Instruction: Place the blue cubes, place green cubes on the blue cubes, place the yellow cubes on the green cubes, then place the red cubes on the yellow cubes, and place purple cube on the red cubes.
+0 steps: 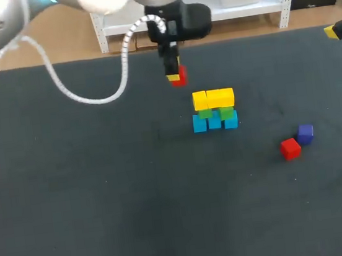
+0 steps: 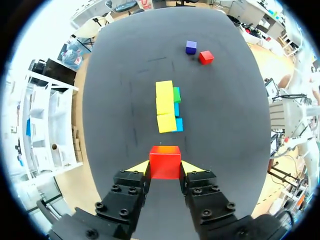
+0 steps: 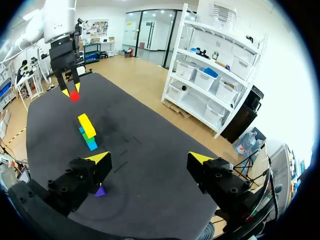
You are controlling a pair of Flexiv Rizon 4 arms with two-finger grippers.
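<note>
Left end effector (image 2: 165,168) clamps a red cube (image 2: 164,162) beyond the cube stack (image 2: 167,107); right end effector (image 3: 149,159) gapes wide.

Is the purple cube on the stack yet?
No, the purple cube sits on the table beside a red cube, apart from the stack.

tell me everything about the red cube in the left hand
A small, plain red cube, smooth and solid-looking, its top face lit a brighter orange. It sits level, pinched on two opposite sides by the yellow fingertips of the left hand, held clear of the dark table, with the stack ahead of it. Nothing else touches it.
</note>
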